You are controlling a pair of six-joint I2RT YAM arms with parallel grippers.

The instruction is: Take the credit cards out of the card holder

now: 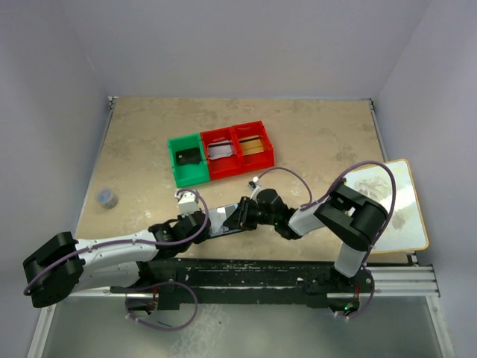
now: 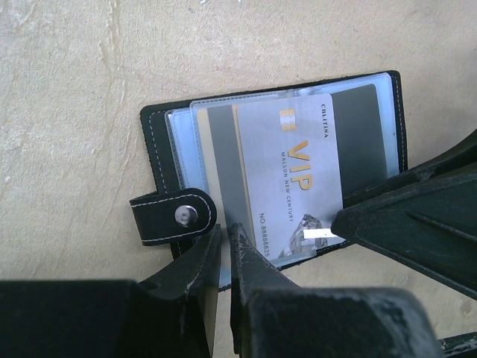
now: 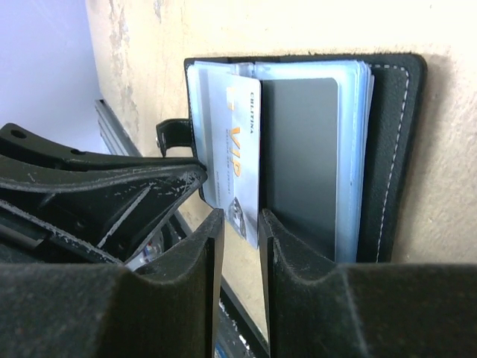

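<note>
One table [image 1: 313,134]: beige, mottled top.
Three bins [image 1: 223,174]: one green, two red, in a row at mid-table, well apart from the holder.
Left gripper [image 2: 225,257]: fingers pressed nearly together, pinching the card holder's edge beside its snap tab [image 2: 175,216].
Right gripper [image 3: 240,224]: fingers slightly parted, silver card's corner between them.
Card holder [image 2: 153,142]: black, lying open on the table between both grippers.
Silver card [image 2: 298,179]: "VIP" lettering, among the clear sleeves [image 3: 363,149].
Grey card [image 3: 298,149]: inside a sleeve.
</note>
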